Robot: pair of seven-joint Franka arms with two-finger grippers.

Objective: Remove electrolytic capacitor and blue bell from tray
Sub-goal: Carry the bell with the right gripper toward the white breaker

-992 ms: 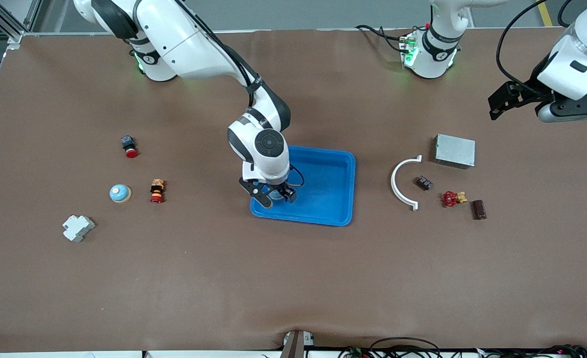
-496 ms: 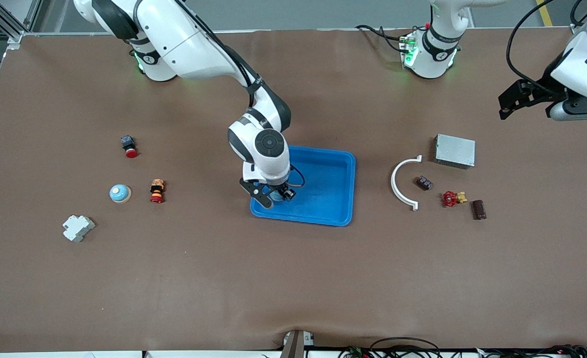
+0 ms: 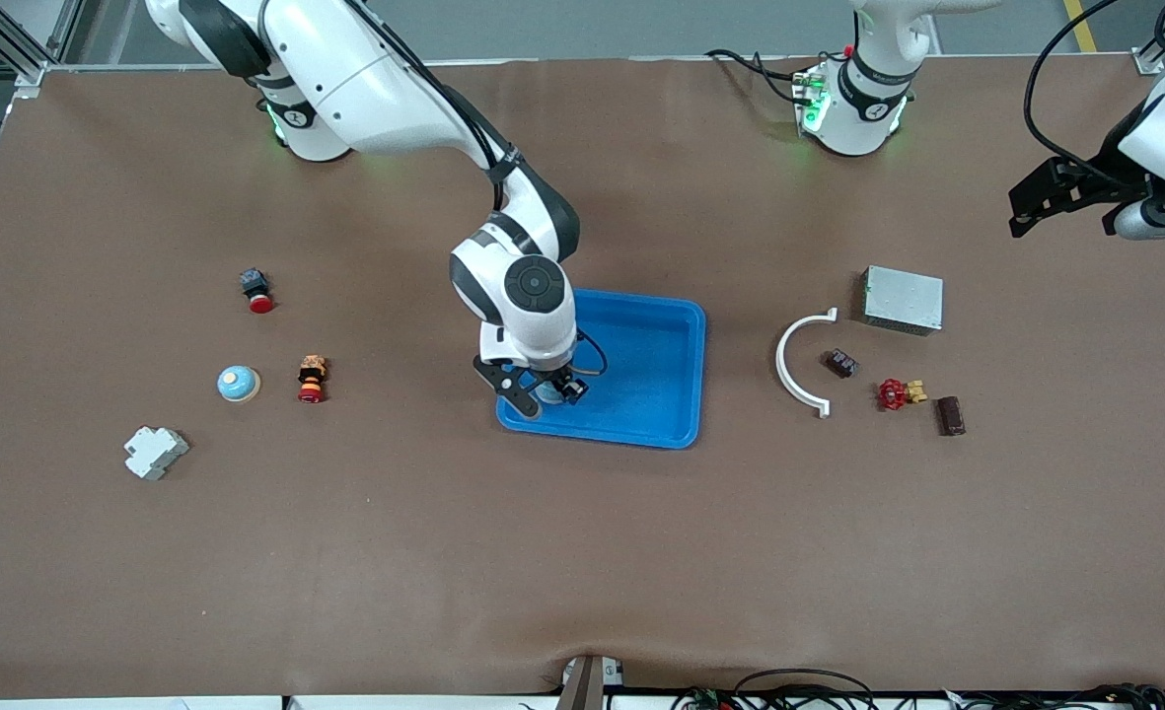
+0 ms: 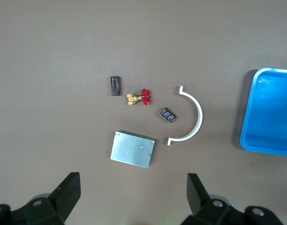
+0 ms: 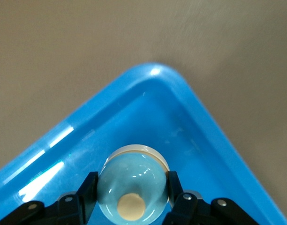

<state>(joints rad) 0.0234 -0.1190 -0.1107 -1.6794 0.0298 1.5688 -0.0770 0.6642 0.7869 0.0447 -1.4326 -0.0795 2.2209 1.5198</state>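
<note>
Blue bell [image 5: 133,187] clamped in right gripper [image 5: 132,192] over tray [image 5: 190,122] shows best at wrist; left gripper [image 4: 134,197] fingers apart.

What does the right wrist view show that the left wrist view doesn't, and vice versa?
Only the right wrist view: a light blue bell between the right gripper fingers, low in a corner of the blue tray.

Only the left wrist view: the open left gripper high over a metal box, white curved bracket, black connector, red-handled valve and dark capacitor on the table.

Both: the tray and brown tabletop.
</note>
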